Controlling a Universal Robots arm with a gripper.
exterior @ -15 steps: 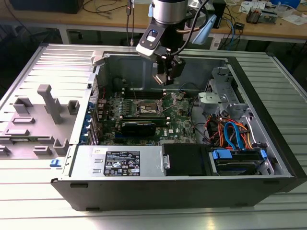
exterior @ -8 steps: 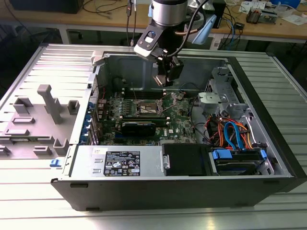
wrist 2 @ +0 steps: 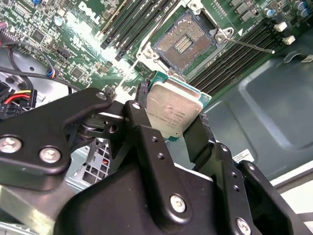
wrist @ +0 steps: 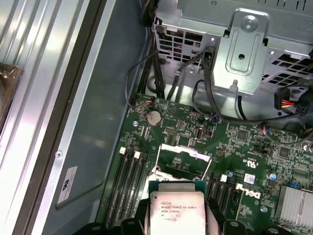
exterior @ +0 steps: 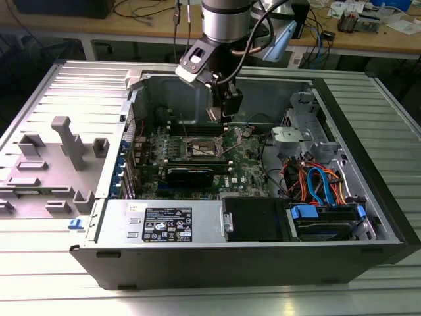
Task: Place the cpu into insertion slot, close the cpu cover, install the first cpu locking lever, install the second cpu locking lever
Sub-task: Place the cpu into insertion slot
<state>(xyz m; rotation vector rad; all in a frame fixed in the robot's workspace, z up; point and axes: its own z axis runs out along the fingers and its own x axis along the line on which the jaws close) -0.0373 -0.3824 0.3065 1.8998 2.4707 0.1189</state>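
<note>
- Steel computer case lies open; its walls stand near the arm, so any descent should go straight down.
- Green motherboard lies flat on the case floor.
- The gripper pinches the cpu by two opposite edges.
- The insertion slot lies uncovered, its dark centre exposed.
- The cpu hangs above the board, apart from the slot. I judge it wants level carriage, corners matched and no pressing.

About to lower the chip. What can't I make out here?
Chip underside: faces away in both wrist views.
Chip's side edges: covered by the end effector, second wrist view.
Socket: partly behind the chip, first wrist view.
Chip's height above the socket: too small in the exterior view.
</note>
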